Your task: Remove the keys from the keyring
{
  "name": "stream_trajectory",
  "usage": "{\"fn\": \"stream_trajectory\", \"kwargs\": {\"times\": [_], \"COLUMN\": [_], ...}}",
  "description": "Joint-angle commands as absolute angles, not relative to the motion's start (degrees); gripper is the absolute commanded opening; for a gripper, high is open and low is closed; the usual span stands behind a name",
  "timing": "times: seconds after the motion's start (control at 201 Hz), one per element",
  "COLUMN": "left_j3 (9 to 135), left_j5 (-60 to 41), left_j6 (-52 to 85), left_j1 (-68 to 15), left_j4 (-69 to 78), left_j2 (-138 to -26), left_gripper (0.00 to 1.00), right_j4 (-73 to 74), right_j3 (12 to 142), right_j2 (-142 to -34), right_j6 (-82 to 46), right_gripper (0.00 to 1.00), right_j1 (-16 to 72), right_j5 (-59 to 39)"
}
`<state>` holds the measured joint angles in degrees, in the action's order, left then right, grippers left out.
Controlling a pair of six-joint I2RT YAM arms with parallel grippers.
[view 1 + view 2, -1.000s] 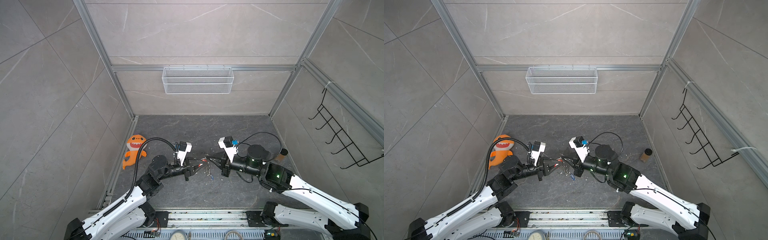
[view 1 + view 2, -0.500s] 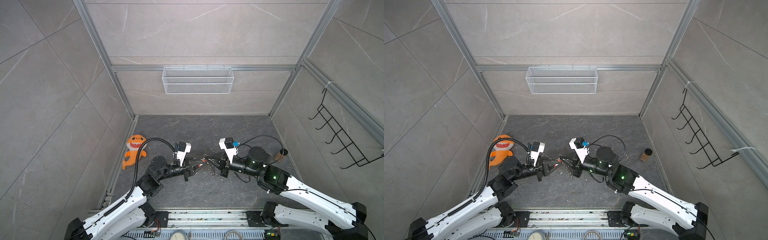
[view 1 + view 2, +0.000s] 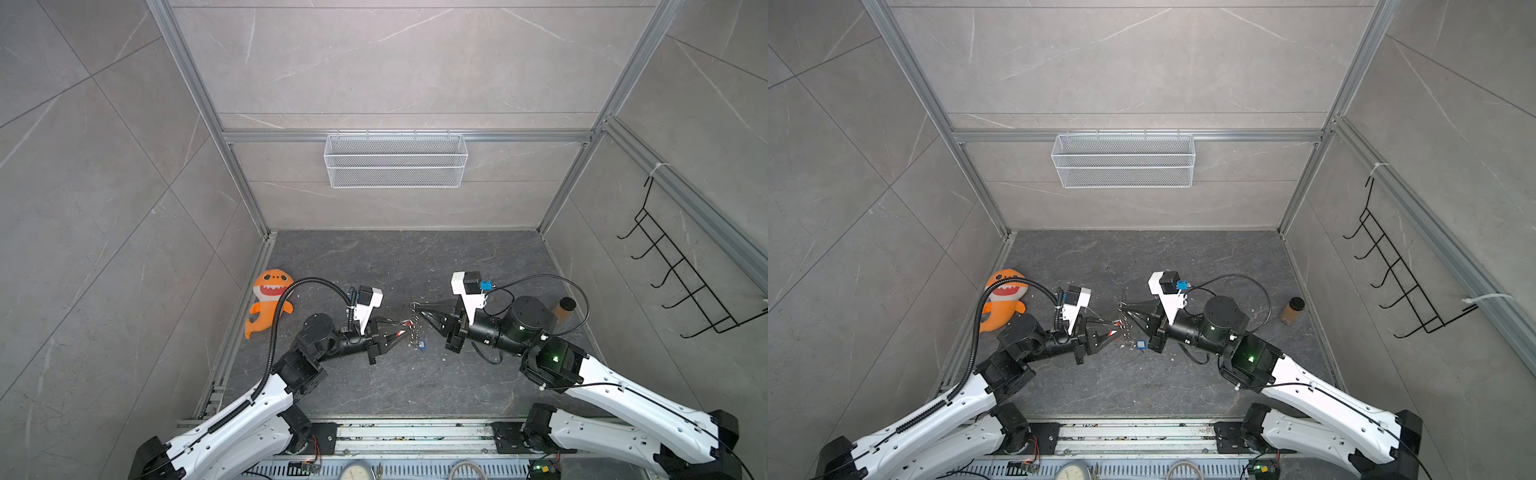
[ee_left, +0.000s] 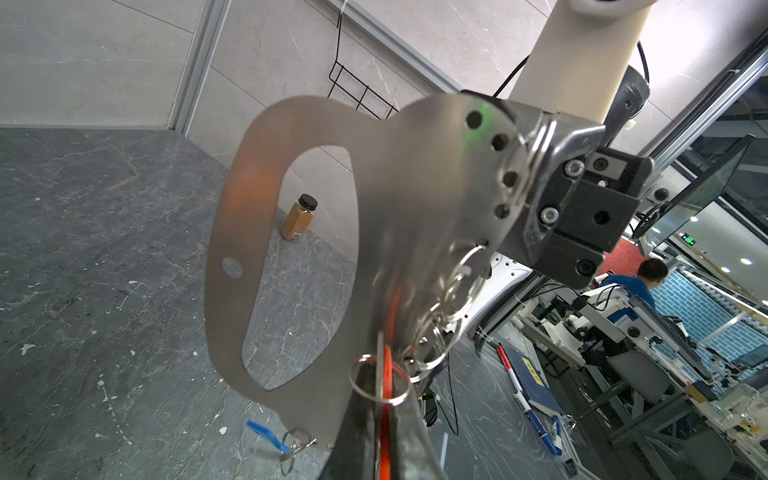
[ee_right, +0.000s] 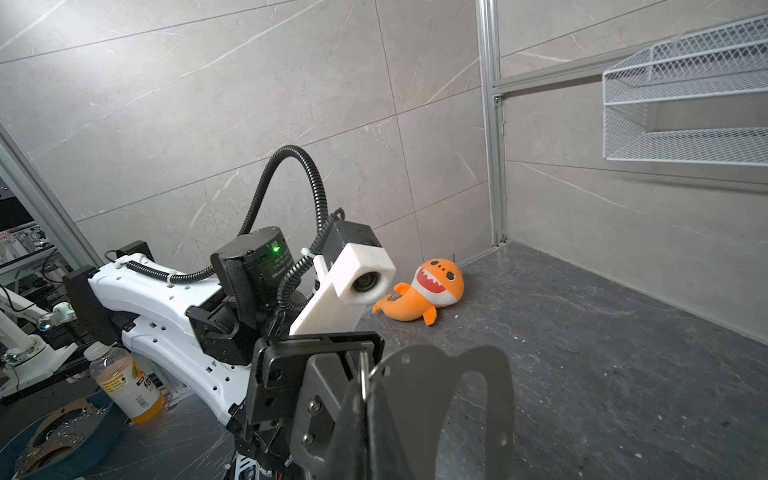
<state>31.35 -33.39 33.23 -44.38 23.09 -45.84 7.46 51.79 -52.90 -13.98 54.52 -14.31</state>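
The red key (image 4: 387, 365) is clamped by the left gripper (image 3: 398, 333), the keyring (image 4: 232, 249) by the right gripper (image 3: 420, 312) (both closed tight); it could be lost if pulled askew.

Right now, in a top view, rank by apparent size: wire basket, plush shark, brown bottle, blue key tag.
1. wire basket
2. plush shark
3. brown bottle
4. blue key tag, plainly smallest

The basket hangs on the wall, perhaps nearer the camera; its lead is clear anyway.
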Motion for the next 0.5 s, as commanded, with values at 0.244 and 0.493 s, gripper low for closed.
{"fn": "stream_trajectory", "kwargs": {"times": [0.244,0.493], "left_j3": [30.8,26.7], "left_j5": [-13.2,-14.2], "left_j6": [32.8,40.3], "left_j1": [-44.0,-34.0], "left_j4": [11.3,12.8], "left_j2": [-45.9,-55.1], "left_gripper": [0.0,0.0], "right_j4": [0.7,-0.9], "right_j3": [49.7,47.6], "right_j2": [-50.4,-50.3], "right_j6": [-13.2,-14.1], "right_gripper": [0.0,0.0], "right_j1": [54.5,54.6], "right_j5": [-7.2,-5.4]}}
